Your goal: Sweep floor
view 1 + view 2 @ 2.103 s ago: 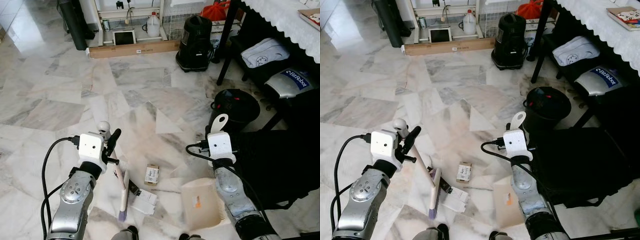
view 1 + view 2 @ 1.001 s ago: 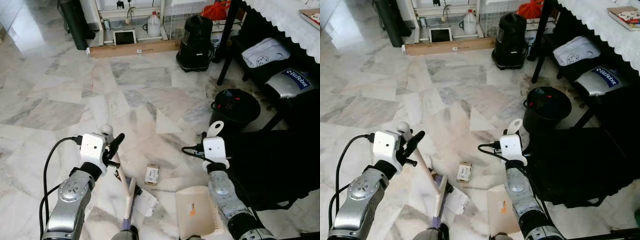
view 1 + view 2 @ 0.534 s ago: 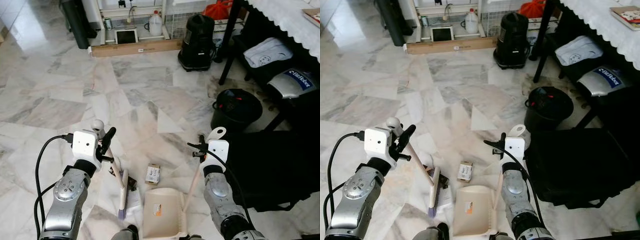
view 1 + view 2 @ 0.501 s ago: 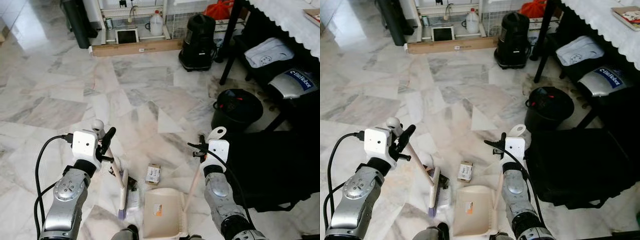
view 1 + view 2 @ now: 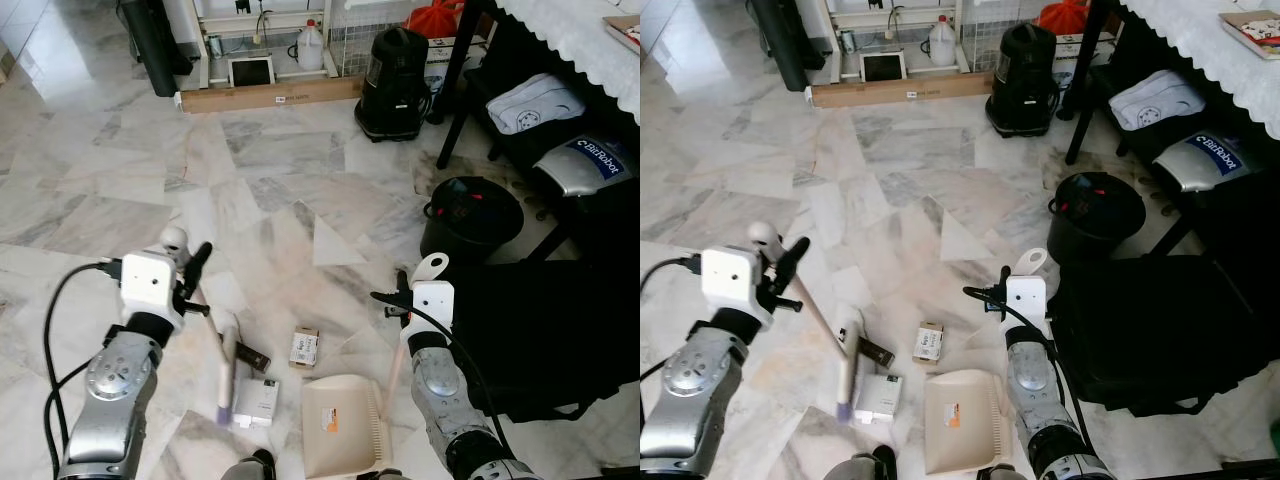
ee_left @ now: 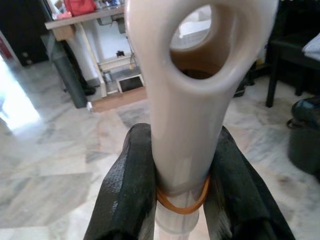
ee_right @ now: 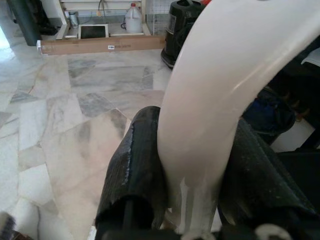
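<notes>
My left gripper (image 5: pixel 190 272) is shut on the cream handle (image 6: pixel 186 125) of a broom, with an orange rubber band just below the fingers. The brush head (image 5: pixel 225 375) slants down to the marble floor beside a white packet (image 5: pixel 258 398) and a dark scrap (image 5: pixel 250 357). A small printed box (image 5: pixel 304 347) lies just right of them. My right gripper (image 5: pixel 400 300) is shut on the pale dustpan handle (image 7: pixel 210 85). The dustpan (image 5: pixel 340 425) rests flat on the floor between my arms, right of the packet.
A black bin (image 5: pixel 468 215) stands to the right. Beyond it are a black appliance (image 5: pixel 393 70), a long cardboard box (image 5: pixel 270 97) and a white jug (image 5: pixel 309 50). A black bag (image 5: pixel 560 330) and dark table legs (image 5: pixel 455 90) crowd the right side. Bare marble lies ahead and left.
My left arm has swung the broom to the left, and the white packet sits a little further left. The dustpan, earlier a little further right, still lies between my arms.
</notes>
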`<state>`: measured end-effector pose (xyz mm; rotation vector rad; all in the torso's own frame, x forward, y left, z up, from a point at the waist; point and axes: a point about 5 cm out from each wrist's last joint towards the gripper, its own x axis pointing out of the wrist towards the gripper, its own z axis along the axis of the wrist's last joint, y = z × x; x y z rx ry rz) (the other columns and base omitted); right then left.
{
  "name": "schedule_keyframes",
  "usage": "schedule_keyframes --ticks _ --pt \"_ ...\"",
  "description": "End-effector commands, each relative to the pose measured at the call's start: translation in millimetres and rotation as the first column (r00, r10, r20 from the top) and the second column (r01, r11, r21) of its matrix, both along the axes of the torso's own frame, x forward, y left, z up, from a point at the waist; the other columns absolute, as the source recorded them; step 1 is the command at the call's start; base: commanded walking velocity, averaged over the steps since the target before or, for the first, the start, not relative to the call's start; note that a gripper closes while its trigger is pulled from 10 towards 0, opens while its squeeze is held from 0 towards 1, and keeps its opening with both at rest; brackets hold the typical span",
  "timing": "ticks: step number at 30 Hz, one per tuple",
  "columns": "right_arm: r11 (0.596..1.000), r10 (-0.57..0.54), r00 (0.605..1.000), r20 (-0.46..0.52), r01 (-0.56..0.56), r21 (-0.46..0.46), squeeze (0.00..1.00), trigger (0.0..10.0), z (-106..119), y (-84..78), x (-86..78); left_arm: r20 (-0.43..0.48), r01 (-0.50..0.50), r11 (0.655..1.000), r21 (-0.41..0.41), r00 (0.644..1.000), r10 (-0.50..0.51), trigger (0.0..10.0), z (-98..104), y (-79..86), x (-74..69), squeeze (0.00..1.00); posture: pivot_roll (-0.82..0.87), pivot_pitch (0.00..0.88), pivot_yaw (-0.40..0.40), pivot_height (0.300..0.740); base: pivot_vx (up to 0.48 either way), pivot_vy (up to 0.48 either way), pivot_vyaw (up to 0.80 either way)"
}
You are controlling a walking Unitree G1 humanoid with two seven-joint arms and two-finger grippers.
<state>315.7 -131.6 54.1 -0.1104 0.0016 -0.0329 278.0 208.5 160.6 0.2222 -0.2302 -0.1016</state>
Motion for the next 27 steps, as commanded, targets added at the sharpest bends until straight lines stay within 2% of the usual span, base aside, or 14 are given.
schedule_keyframes --ticks 1,3,10,19,27 --pt "1.0 0.011 1.0 -0.009 -0.012 -0.022 0.0 10.0 -2.5 0.6 -1.2 0.073 -0.019 0.999 0.038 0.997 0.016 10.0 13.8 2.2 -2.0 0.0 0.17 0.181 0.012 0.74 0.0 0.0 0.0" --pt "1.0 0.01 1.0 -0.008 -0.011 -0.025 0.0 10.0 -2.8 0.6 -1.5 0.058 -0.062 0.996 0.07 0.997 0.058 10.0 9.3 7.4 -2.8 0.0 0.17 0.182 0.012 0.74 0.0 0.0 0.0" --pt "1.0 0.009 1.0 -0.011 -0.009 -0.029 0.0 10.0 -4.6 0.3 -2.9 -0.027 -0.068 0.995 0.078 0.997 0.07 10.0 -12.0 10.8 -4.2 0.0 0.17 0.186 0.012 0.74 0.0 0.0 0.0" --pt "0.999 -0.034 0.999 0.033 0.035 -0.033 0.0 10.0 -0.5 -4.0 -2.9 -0.1 -0.053 0.998 0.014 0.993 0.055 10.0 -31.8 7.8 -4.3 0.0 0.17 0.193 0.01 0.74 0.0 0.0 0.0" --pt "0.999 -0.04 0.997 0.064 0.042 -0.027 0.0 10.0 4.0 -3.7 -1.6 -0.114 -0.034 0.999 -0.007 0.993 0.033 10.0 -35.5 3.8 -3.3 0.0 0.17 0.195 0.014 0.74 0.0 0.0 0.0"
